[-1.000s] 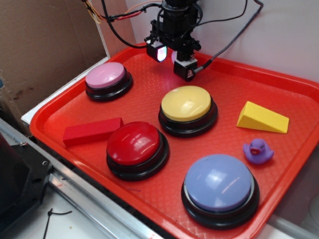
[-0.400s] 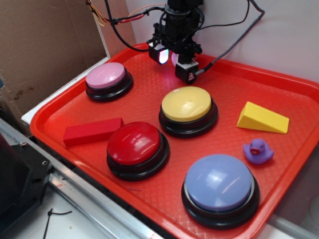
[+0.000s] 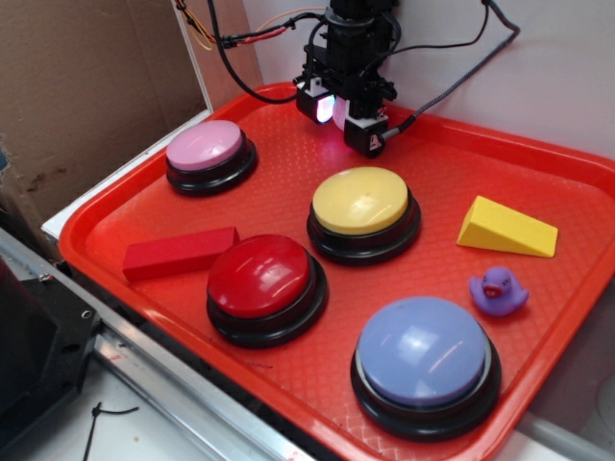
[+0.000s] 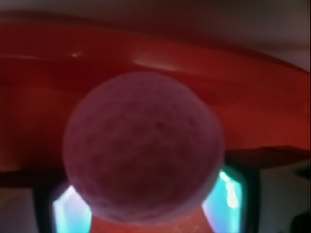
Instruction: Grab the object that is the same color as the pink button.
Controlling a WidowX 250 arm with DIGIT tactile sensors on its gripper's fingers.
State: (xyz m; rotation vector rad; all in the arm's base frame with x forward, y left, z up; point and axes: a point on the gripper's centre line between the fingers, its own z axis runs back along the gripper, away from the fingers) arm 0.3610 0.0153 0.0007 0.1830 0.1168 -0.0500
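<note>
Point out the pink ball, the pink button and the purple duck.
pink ball (image 4: 143, 148), wrist view, middle of its dimpled front.
pink button (image 3: 204, 145), exterior view, centre of its domed top.
purple duck (image 3: 497, 290), exterior view, its head.

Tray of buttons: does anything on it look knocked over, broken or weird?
Nothing stands out. The four buttons sit flat on the red tray, the purple duck is upright, and the blocks lie flat. The gripper at the far edge has a pink ball between its fingers.
</note>
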